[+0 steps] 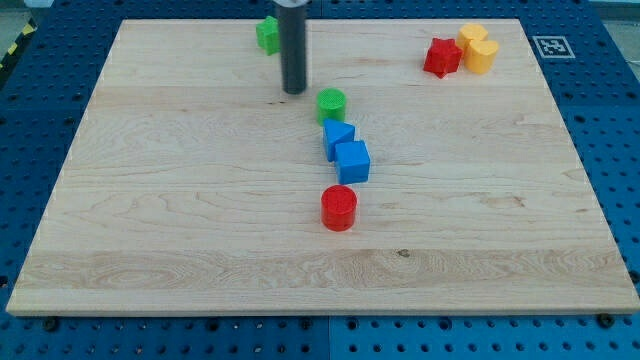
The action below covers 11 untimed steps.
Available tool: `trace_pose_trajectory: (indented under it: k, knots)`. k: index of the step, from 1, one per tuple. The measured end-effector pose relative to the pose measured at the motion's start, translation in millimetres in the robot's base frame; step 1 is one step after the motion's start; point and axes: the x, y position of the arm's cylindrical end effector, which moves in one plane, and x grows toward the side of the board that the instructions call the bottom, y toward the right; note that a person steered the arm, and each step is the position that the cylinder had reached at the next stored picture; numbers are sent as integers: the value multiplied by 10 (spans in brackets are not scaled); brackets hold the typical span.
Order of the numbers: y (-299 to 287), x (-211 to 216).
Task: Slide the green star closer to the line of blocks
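The green star (267, 33) lies near the view's top edge of the wooden board (150, 200), partly hidden behind my rod. My tip (294, 92) rests on the board below and slightly right of the star. A line of blocks runs down the middle: a green cylinder (331, 104), a blue block (337, 137), a blue cube (352, 161) and a red cylinder (339, 208). My tip is just left of and above the green cylinder, apart from it.
A red star (441, 57) sits at the view's top right, touching two yellow blocks (478, 48). A fiducial marker (549, 46) lies on the blue pegboard beyond the board's top right corner.
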Motion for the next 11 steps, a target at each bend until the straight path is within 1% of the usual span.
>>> trace_pose_trajectory:
  k: [1,2,3,4,5,7,8,11]
  knots:
    - [-480,-362]
    - [-819,-821]
    - [-726,-1257]
    - [-544,-1306]
    - [-362,-1268]
    - [-319,-1071]
    - [-134,-965]
    - [471,-393]
